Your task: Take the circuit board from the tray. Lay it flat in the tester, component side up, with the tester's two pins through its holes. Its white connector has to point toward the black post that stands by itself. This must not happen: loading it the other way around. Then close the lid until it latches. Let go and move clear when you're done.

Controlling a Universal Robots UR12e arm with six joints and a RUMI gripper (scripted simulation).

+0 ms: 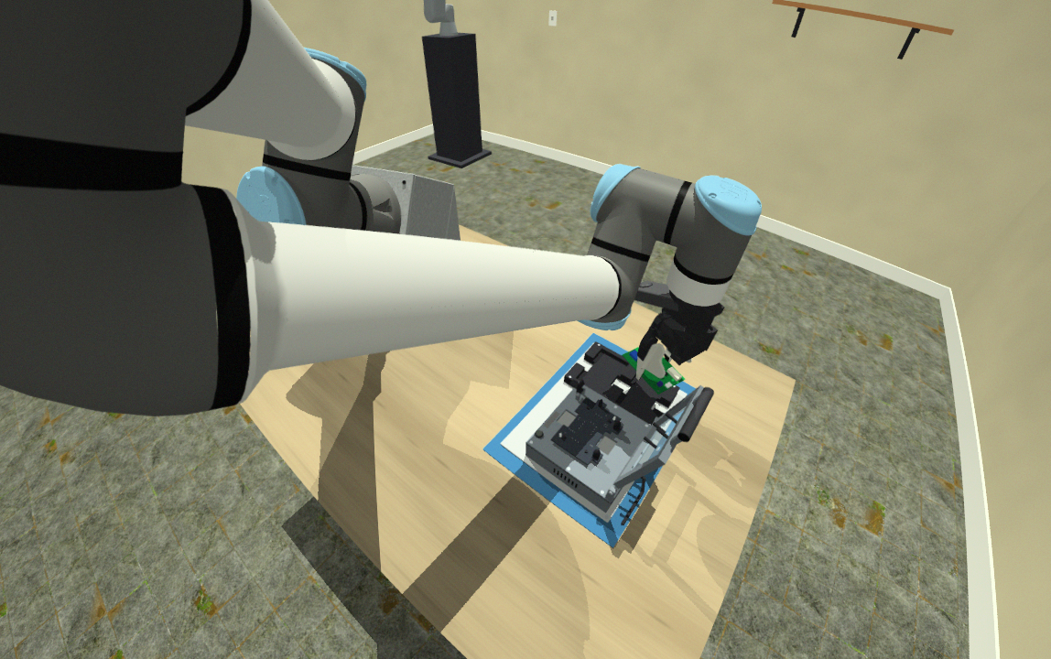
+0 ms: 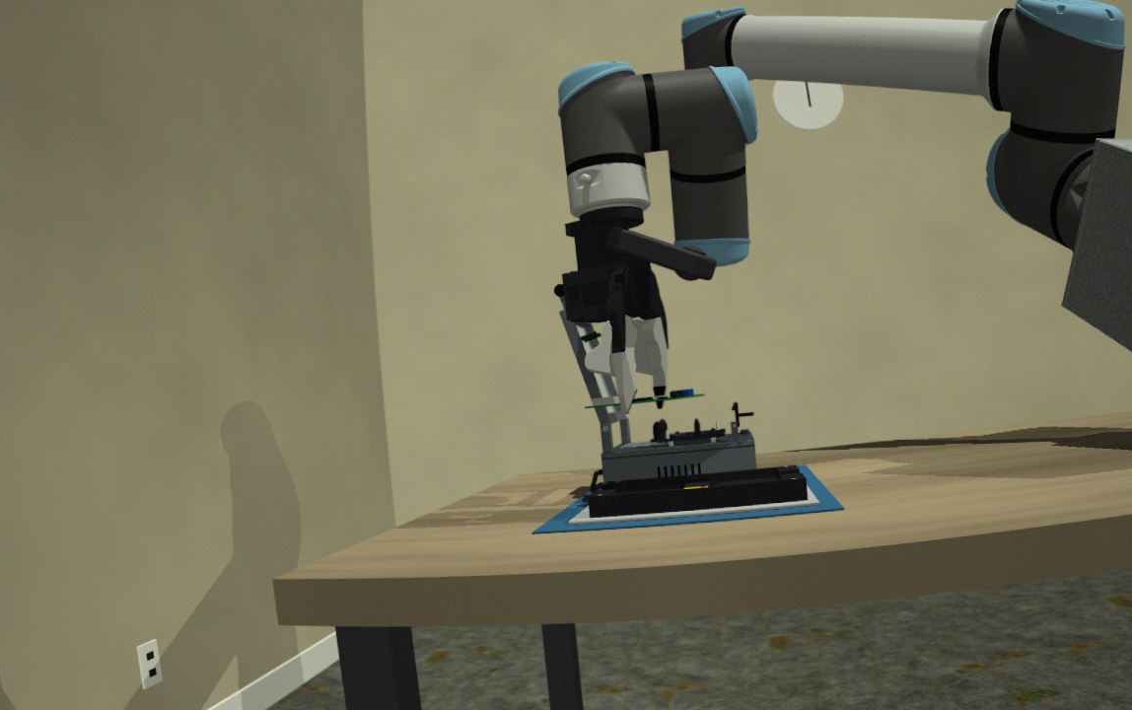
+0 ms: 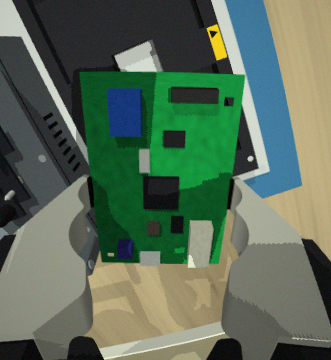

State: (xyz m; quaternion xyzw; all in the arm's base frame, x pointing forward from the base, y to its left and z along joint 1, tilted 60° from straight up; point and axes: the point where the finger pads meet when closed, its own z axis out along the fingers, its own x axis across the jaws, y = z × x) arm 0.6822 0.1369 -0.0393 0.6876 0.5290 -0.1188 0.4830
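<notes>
The hand (image 1: 658, 370) (image 2: 643, 402) (image 3: 161, 179) points down and pinches the board (image 1: 665, 378) (image 2: 684, 396) (image 3: 200, 160) by its two long edges, one finger on each. The board hangs between the fingertips, near level with a slight tilt, its component side facing up toward the wrist. Its white connector (image 2: 603, 400) (image 3: 200, 243) sits at the end nearest the bottom of the wrist view, by the right-hand finger there; the big blue part (image 3: 124, 112) is at the opposite end, on the other side. Below the hand lies the black tray (image 1: 599, 372) (image 2: 693, 501) (image 3: 110, 30), apart from the board, with a yellow label (image 2: 695, 486) (image 3: 216, 42) inside. Just beside the tray, lower than the hand, sits the grey tester (image 1: 546, 459) (image 2: 729, 459) (image 3: 40, 150); the board is out of it. The tester's lid (image 1: 640, 472) (image 2: 583, 357) stands open, leaning back beside the hand, and I cannot tell whether they touch. Tray and tester both rest on a blue-edged mat (image 1: 587, 517) (image 2: 821, 498) (image 3: 270, 100), spread over the wooden surface (image 1: 504, 606) (image 2: 552, 551) (image 3: 320, 150) under the hand.
</notes>
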